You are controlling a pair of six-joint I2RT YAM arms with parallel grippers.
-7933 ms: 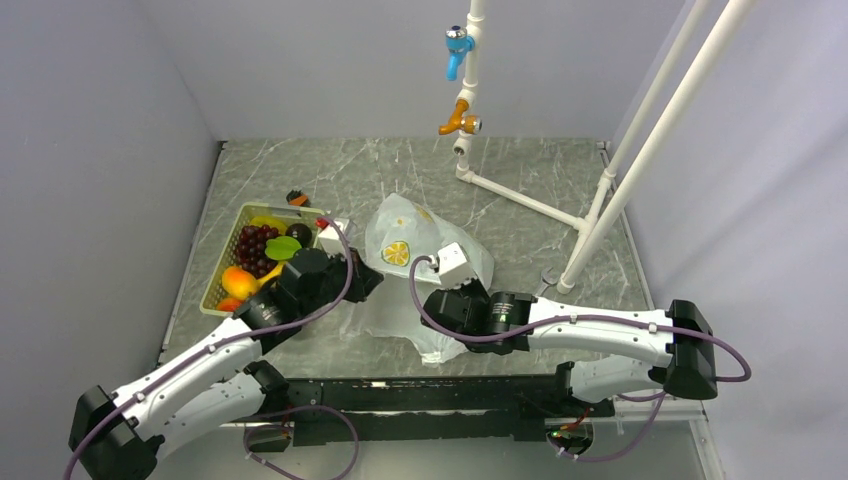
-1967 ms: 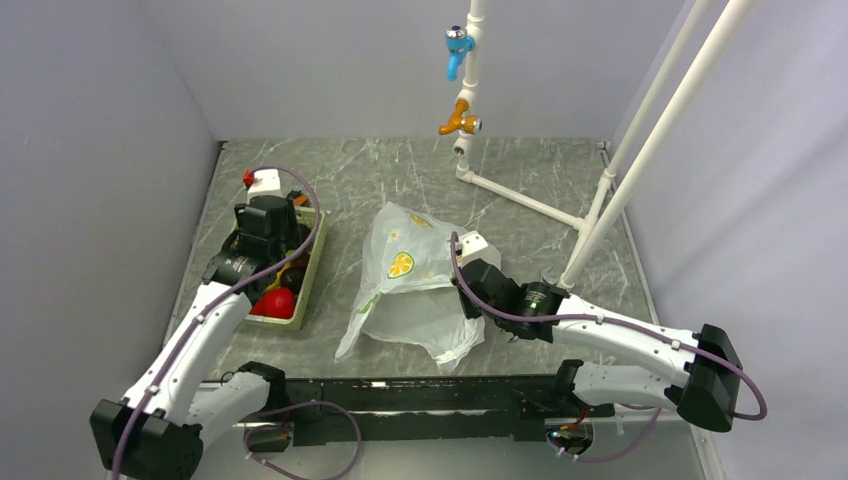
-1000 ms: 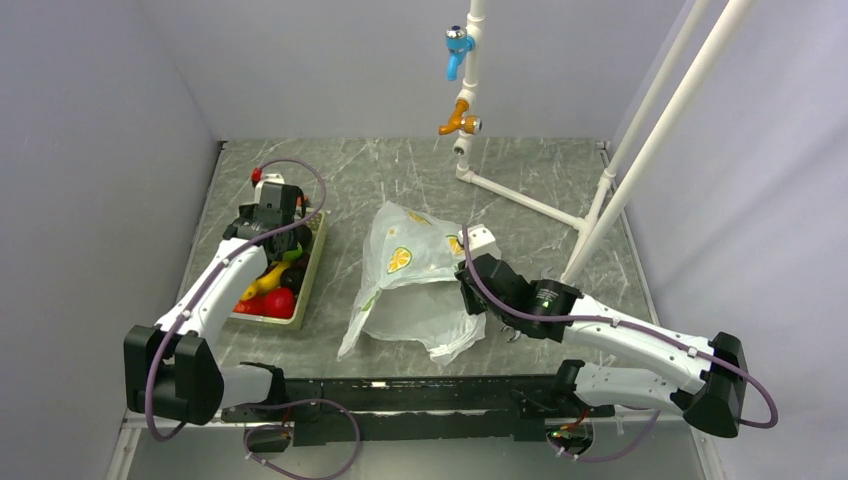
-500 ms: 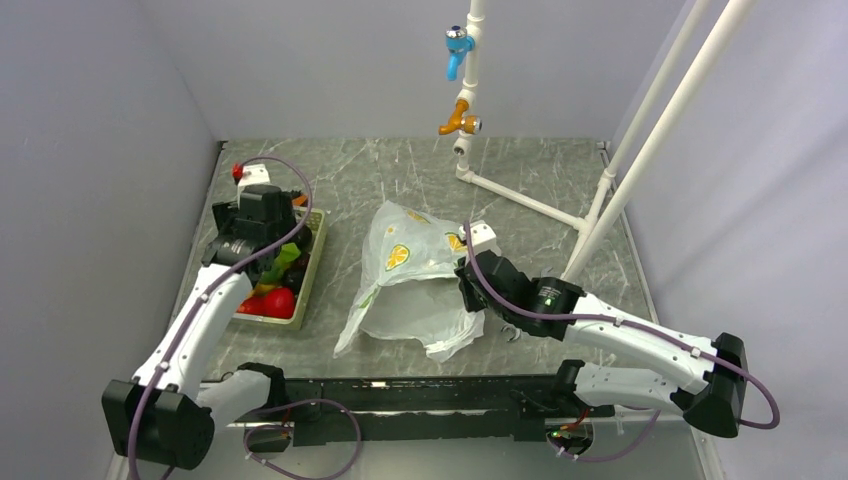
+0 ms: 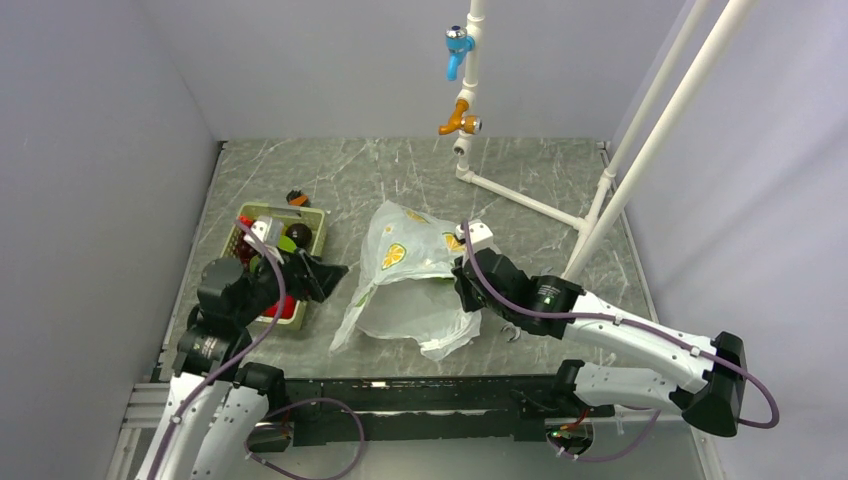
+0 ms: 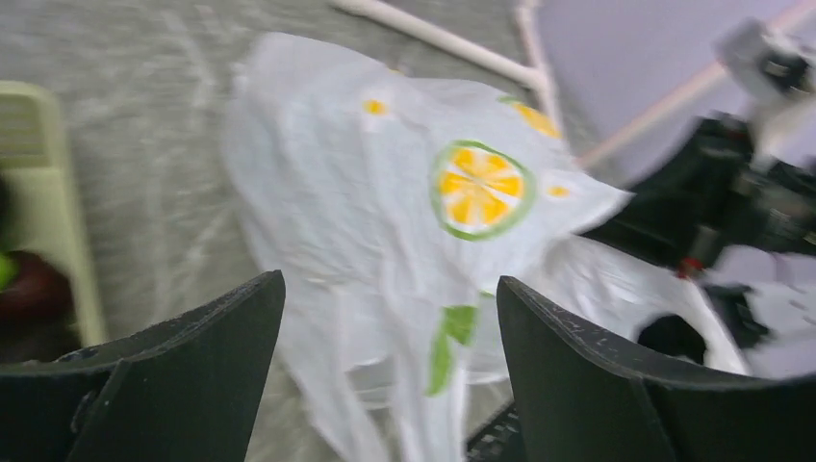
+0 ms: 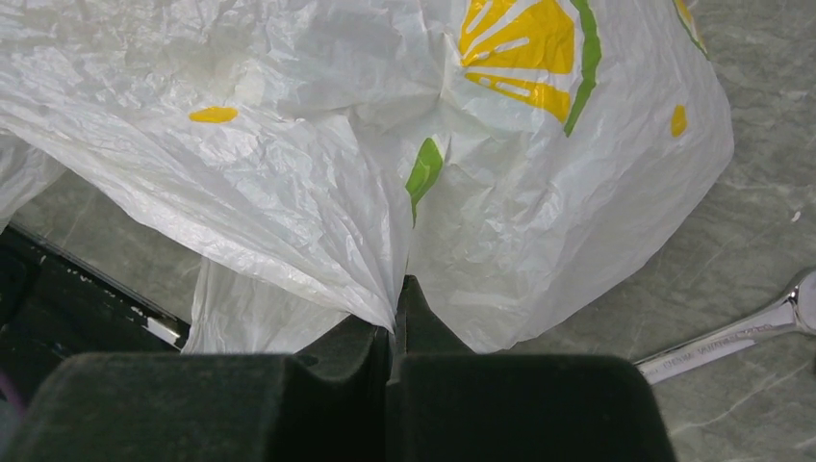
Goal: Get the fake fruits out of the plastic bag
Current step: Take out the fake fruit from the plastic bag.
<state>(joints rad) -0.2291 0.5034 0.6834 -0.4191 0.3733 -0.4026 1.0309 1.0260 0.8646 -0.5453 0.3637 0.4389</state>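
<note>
The plastic bag [image 5: 408,268], white with lemon prints, lies crumpled mid-table. My right gripper [image 7: 396,296] is shut on a gathered fold at the bag's [image 7: 289,183] right side, also seen from above [image 5: 462,276]. My left gripper [image 5: 335,272] hovers between tray and bag, pointing at the bag [image 6: 404,212], open with nothing between its fingers [image 6: 192,366]. Fake fruits sit in the cream tray [image 5: 312,213]: a dark one [image 5: 298,235] and a red one [image 5: 281,309]. Whether any fruit lies inside the bag does not show.
A steel wrench [image 5: 510,332] lies right of the bag, also in the right wrist view [image 7: 741,332]. A small orange-and-black piece [image 5: 297,197] sits behind the tray. White pipes [image 5: 520,198] with taps stand at the back right.
My left arm has pulled back from over the tray, swung toward the bag, and its gripper has opened wide. The right gripper has kept its hold on the bag.
</note>
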